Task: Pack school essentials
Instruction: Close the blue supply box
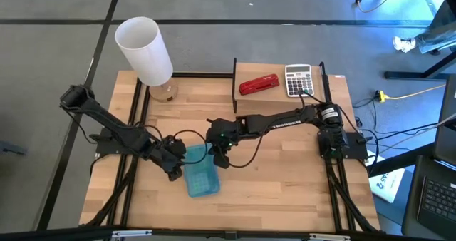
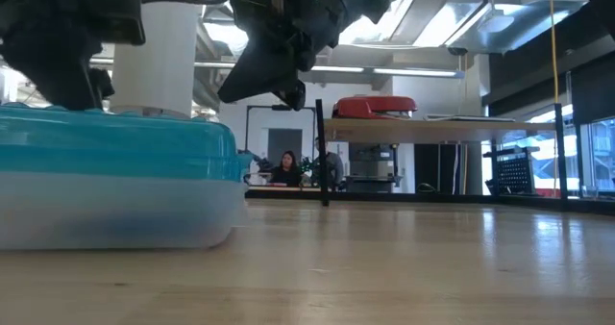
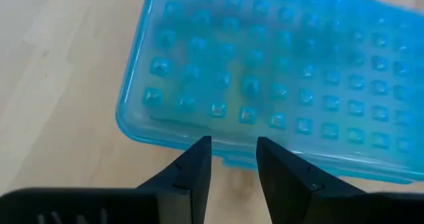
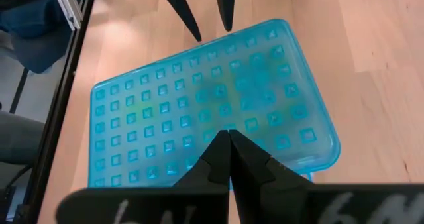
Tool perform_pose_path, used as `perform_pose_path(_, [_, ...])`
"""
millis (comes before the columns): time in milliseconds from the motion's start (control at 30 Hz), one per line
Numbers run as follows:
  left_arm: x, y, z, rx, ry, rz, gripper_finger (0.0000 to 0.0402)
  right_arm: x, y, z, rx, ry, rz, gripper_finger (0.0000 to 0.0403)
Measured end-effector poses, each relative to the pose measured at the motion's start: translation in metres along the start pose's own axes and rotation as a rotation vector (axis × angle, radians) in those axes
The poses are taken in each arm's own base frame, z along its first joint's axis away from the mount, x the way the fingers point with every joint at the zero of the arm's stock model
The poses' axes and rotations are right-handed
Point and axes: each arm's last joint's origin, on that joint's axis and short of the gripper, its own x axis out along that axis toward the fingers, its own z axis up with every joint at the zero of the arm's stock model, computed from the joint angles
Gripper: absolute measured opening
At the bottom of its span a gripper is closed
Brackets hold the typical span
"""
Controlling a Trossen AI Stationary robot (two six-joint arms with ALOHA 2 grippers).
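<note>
Left fingers: we see the left gripper (image 3: 232, 159) with its fingers apart, a narrow gap between them, tips just at the near edge of the blue case (image 3: 278, 78) and clamped on nothing.
Right fingers: we see the right gripper (image 4: 228, 144) with its tips pressed together, hanging over the case lid (image 4: 212, 105).
Task thing: the blue case (image 1: 199, 173) lies shut near the front middle of the table (image 1: 285, 191); through its studded, translucent lid we make out only vague yellow-green tints, so we cannot tell the contents.
Writing: white lettering runs along the right arm (image 1: 274, 121), but we cannot read it.
Around: a white cylinder (image 1: 144, 50) stands at the table's back left corner; a red stapler (image 1: 258, 85) and a grey calculator (image 1: 298, 80) sit on a raised shelf (image 1: 246, 105) at the back right.
In the way: both grippers crowd the case's back end.
Beyond: a person (image 2: 286, 167) sits far off in the room.
</note>
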Motion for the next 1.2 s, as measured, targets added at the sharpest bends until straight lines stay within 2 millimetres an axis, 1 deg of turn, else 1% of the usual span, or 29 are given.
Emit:
perform_pose_path(100, [0.006,0.000,-0.002,0.006,0.006,0.006,0.0113,0.000,0.000,0.000,0.002,0.002,-0.001,0.0004])
perform_pose_path(200, [0.007,-0.001,-0.002,0.015,0.008,0.004,0.0113,0.000,0.000,0.000,0.003,0.002,-0.001,0.0004])
perform_pose_path(433, [-0.005,-0.006,0.007,0.071,-0.029,-0.043,0.0113,0.000,0.000,0.000,0.005,0.000,0.000,0.0004])
perform_pose_path(533, [-0.006,-0.007,0.009,0.100,-0.050,-0.041,0.0113,0.000,0.000,0.000,0.005,-0.001,0.001,0.0004])
perform_pose_path(700, [0.003,-0.008,0.009,0.170,-0.083,0.024,0.0113,0.000,0.000,0.000,0.005,0.000,0.001,0.0004])
perform_pose_path(900, [0.020,-0.012,0.005,0.165,-0.033,0.057,0.0113,0.000,0.000,0.000,0.004,0.001,0.001,0.0004])
perform_pose_path(1000, [0.024,-0.014,0.004,0.160,-0.029,0.053,0.0113,0.000,0.000,0.000,0.004,0.001,0.002,0.0004])
perform_pose_path(1100, [0.021,-0.014,0.005,0.155,-0.033,0.033,0.0113,-0.001,0.000,0.000,0.004,0.000,0.002,0.0004])
perform_pose_path(1200, [0.011,-0.010,0.005,0.173,-0.018,0.007,0.0113,-0.009,0.003,0.002,0.002,0.001,0.002,0.0004])
